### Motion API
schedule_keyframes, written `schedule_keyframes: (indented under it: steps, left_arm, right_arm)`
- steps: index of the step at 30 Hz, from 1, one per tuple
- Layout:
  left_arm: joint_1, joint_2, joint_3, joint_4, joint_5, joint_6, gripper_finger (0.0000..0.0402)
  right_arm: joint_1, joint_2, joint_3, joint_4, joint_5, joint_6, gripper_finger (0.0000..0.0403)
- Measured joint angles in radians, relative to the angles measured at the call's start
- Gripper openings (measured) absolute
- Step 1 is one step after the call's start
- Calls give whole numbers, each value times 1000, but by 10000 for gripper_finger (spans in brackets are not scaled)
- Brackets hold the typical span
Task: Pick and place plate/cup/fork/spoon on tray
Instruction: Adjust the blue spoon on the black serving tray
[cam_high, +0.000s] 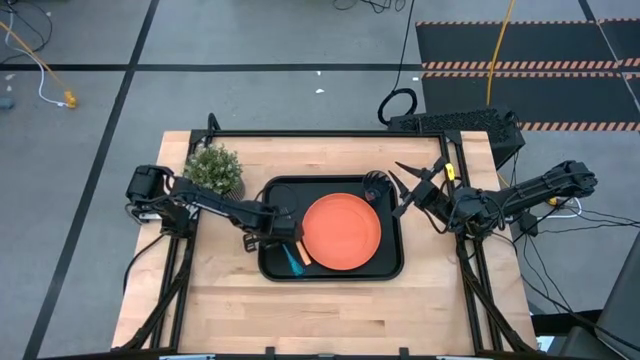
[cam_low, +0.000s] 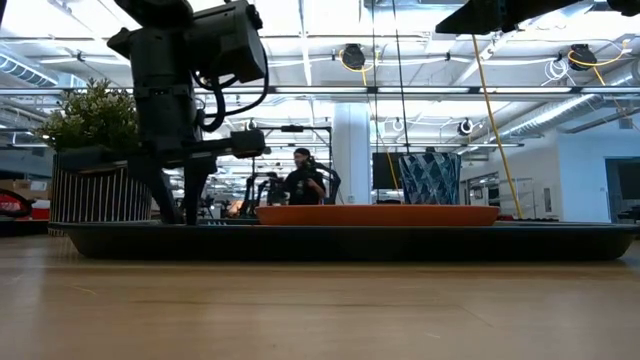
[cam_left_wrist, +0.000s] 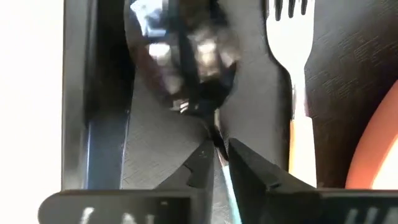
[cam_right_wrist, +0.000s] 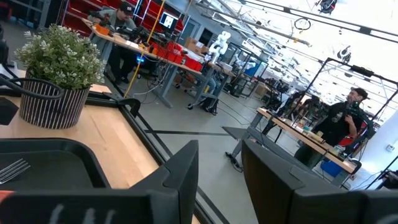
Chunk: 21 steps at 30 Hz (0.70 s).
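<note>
Left gripper (cam_left_wrist: 219, 163) astride spoon (cam_left_wrist: 180, 56) (on tray (cam_high: 392, 268))

The plate (cam_high: 341, 231) is orange on a black tray (cam_high: 388, 270); the spoon (cam_high: 296, 264) has a light blue handle, the fork (cam_high: 302, 252) a tan-orange one. The plant pot (cam_right_wrist: 51, 104) is black-and-white striped, the surface (cam_high: 330, 310) pale wood.

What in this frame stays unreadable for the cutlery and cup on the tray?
- Spoon: in the high view the left gripper covers most of it; in the left wrist view its bowl is blurred, so grip or release is unclear.
- Fork: tips of the tines cut off by the left wrist view's edge.
- Cup: dark against the tray in the high view.
- Right gripper: waits beside the tray.
</note>
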Motion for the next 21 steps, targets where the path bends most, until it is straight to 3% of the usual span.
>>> schedule_keyframes:
  steps: [4, 11, 21]
  left_arm:
    - [15, -1, 1, 7, -6, 12, 9]
    - [28, -1, 1, 13, -1, 13, 25]
    - [37, -2, 2, -19, -5, 104, 9]
  right_arm:
    - [0, 0, 0, -1, 0, 0, 114]
    - [0, 0, 0, -19, 0, 0, 114]
    - [0, 0, 0, -26, 0, 0, 114]
